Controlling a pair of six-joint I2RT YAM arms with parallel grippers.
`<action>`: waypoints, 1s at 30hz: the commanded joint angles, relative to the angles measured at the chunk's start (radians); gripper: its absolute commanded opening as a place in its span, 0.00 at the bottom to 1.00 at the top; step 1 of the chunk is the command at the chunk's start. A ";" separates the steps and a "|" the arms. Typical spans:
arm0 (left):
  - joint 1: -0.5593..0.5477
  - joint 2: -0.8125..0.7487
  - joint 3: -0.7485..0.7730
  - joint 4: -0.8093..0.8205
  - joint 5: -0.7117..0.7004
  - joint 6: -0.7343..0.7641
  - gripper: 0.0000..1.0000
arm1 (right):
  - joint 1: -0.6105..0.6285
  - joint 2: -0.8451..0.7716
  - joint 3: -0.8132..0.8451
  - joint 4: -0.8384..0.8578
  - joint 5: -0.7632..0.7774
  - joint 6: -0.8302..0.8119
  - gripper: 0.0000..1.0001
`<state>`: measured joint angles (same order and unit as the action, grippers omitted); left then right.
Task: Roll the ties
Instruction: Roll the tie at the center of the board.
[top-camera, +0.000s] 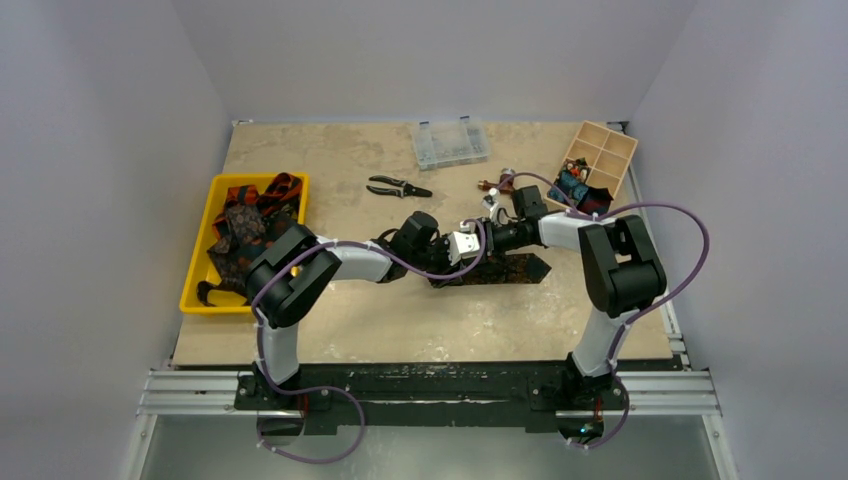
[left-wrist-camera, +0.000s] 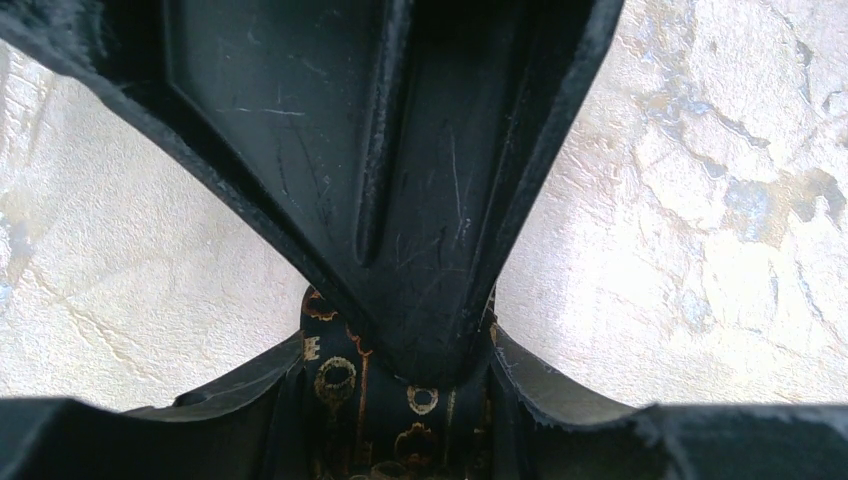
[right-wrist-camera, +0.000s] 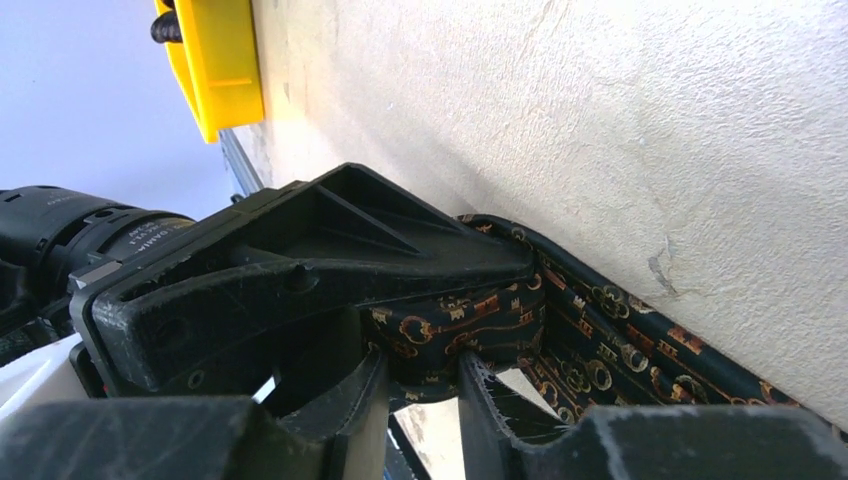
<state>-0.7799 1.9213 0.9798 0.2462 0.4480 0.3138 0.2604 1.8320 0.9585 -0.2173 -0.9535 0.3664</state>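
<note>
The key-patterned tie (top-camera: 505, 268) lies across the table (top-camera: 400, 325), long axis left to right, tip rightward. Both arms meet at its left end. The left pincer (left-wrist-camera: 397, 345) clamps the cloth. The right pincer (right-wrist-camera: 422, 362) straddles the fold, but I cannot tell whether it pinches. Rolling would run rightward.

On the table (top-camera: 400, 320) we find a tray (top-camera: 198, 240) at the left edge, with a heap of ties (top-camera: 245, 225) in it. Right of the tray, toward the back, lie pliers (top-camera: 398, 187). Behind them and a little to the right sits a small box (top-camera: 448, 144). A divided box (top-camera: 612, 145) stands in the far right corner (a few small things in its nearer compartments). One tie (top-camera: 510, 268) lies mid-table, in front of the pliers and to their right.
</note>
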 joint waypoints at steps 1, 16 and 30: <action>-0.007 0.098 -0.048 -0.184 -0.097 0.004 0.20 | 0.015 0.009 0.003 0.011 0.058 -0.053 0.23; -0.007 0.105 -0.036 -0.180 -0.080 0.007 0.29 | 0.001 0.081 0.031 -0.059 0.074 -0.128 0.00; 0.020 0.080 -0.065 0.193 0.181 -0.044 0.58 | -0.052 0.169 0.107 -0.274 0.208 -0.310 0.00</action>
<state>-0.7597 1.9450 0.9356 0.4038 0.5484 0.2989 0.2039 1.9629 1.0683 -0.4278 -0.9955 0.1684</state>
